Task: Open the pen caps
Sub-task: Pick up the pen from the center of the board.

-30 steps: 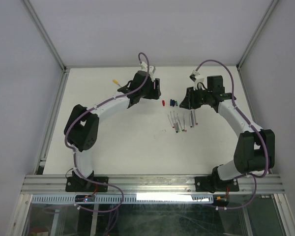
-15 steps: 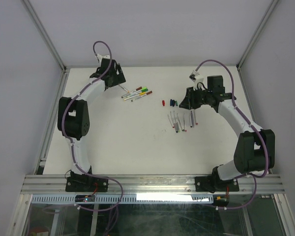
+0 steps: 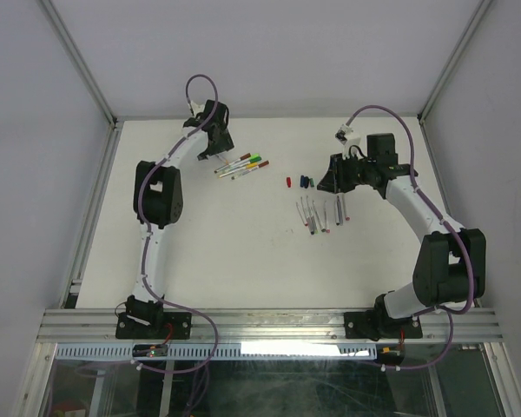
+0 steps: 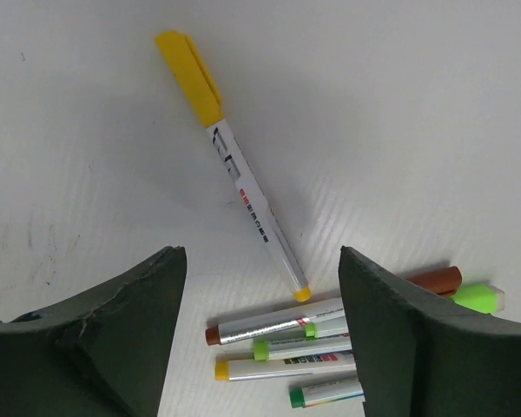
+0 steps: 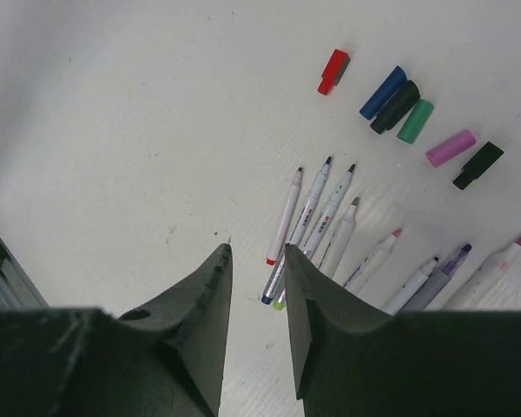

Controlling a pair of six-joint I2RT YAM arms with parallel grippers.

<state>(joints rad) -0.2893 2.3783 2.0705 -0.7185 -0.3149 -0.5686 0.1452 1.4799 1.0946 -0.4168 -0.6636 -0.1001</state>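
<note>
My left gripper (image 3: 219, 152) is open and empty, hovering low over the back left part of the table. In the left wrist view a yellow-capped pen (image 4: 243, 174) lies between and beyond its jaws (image 4: 260, 261). Several capped pens (image 4: 313, 334) lie just below it and also show in the top view (image 3: 243, 163). My right gripper (image 3: 328, 182) hangs empty, its jaws (image 5: 256, 249) a narrow gap apart. Several uncapped pens (image 5: 330, 221) lie in a row beyond it (image 3: 317, 213). Loose pen caps lie past them: red (image 5: 333, 71), blue (image 5: 383, 92), black (image 5: 395, 106), green (image 5: 415, 121), pink (image 5: 451, 148) and another black (image 5: 478, 165).
The white table (image 3: 243, 261) is fenced by an aluminium frame with grey walls on both sides and at the back. The arm bases sit on the rail at the near edge (image 3: 269, 326).
The left arm swung from over the capped pens out to the far left corner, then came partly back, uncovering the pens. The right arm has not moved.
</note>
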